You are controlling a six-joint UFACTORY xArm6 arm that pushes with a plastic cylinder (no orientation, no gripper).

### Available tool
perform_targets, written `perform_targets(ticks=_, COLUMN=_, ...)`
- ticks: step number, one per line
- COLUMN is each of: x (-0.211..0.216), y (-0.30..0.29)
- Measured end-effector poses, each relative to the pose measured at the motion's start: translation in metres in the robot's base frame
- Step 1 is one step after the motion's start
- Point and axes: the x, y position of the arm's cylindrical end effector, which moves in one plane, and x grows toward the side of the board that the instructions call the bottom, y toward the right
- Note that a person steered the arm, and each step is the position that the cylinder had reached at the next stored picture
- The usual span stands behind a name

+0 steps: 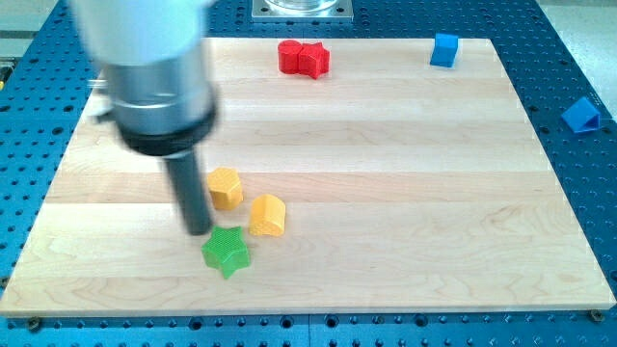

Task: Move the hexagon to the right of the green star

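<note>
A green star lies on the wooden board at the lower left. A yellow hexagon sits just above it, and a second yellow block, rounded on one side, lies up and right of the star. My tip is at the star's upper left, close to it or touching it, and just below and left of the hexagon. The rod's wide grey body hides the board's upper left.
A red block, which may be two pressed together, lies near the view's top edge. A blue cube stands at the top right. A blue triangular block lies off the board on the blue perforated table at the right.
</note>
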Motion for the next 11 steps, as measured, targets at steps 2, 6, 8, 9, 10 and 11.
perform_targets(ticks=2, x=-0.067, y=0.043)
perform_targets(ticks=6, x=-0.034, y=0.090)
perform_targets(ticks=8, x=0.000, y=0.130)
perform_targets(ticks=9, x=0.003, y=0.131)
perform_targets(ticks=10, x=-0.005, y=0.144)
perform_targets(ticks=11, x=-0.021, y=0.112)
